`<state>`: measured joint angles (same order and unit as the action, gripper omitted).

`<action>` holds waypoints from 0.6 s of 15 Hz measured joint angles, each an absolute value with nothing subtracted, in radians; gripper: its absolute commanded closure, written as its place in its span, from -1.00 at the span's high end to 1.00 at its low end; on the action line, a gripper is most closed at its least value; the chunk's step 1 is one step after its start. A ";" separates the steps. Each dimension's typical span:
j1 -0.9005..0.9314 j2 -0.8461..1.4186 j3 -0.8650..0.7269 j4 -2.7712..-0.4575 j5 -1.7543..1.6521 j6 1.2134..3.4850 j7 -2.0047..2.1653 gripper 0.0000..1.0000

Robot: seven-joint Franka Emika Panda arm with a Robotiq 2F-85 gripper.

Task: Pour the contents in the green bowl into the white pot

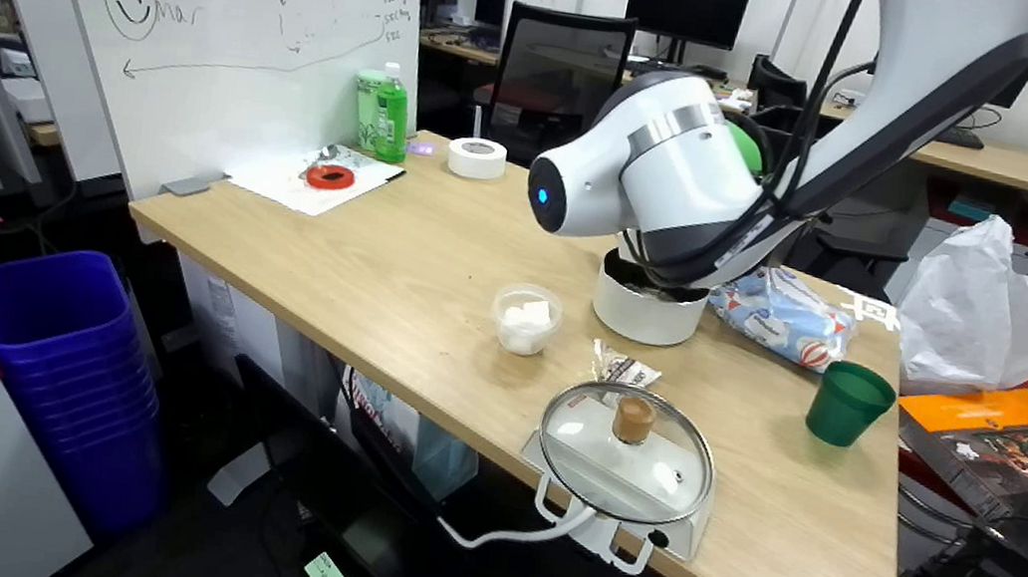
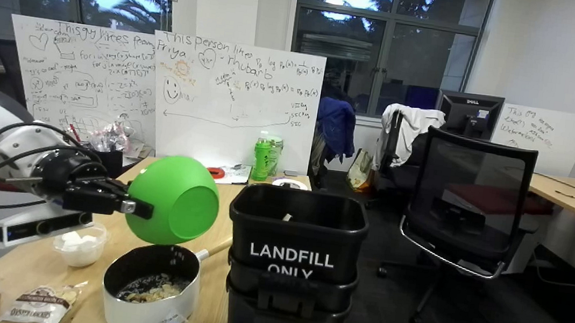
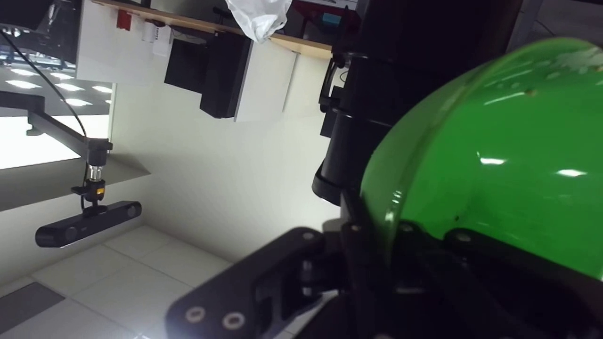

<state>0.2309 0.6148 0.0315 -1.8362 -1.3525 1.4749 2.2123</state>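
Left of centre in an exterior view, green bowl (image 2: 175, 200): tipped on its side above the white pot (image 2: 139, 318), its base toward the camera.
White pot, lower left of the same view: upright on the table (image 2: 214, 291), pale pieces (image 2: 156, 293) inside.
My gripper (image 3: 384, 249), bottom of the wrist view: jaws closed on the bowl's rim.
Bowl wall, upper right there: whitish residue (image 3: 572, 61).

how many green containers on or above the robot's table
4: green bowl in the gripper, cup by the blue packet, bottle and canister by the whiteboard; maybe others hidden.
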 measured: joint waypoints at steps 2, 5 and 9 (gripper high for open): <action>0.231 0.616 0.033 -1.836 -1.371 1.472 2.212 -0.98; 0.231 0.618 0.037 -1.836 -1.393 1.464 2.209 -0.98; 0.231 0.620 0.041 -1.836 -1.407 1.454 2.202 -0.98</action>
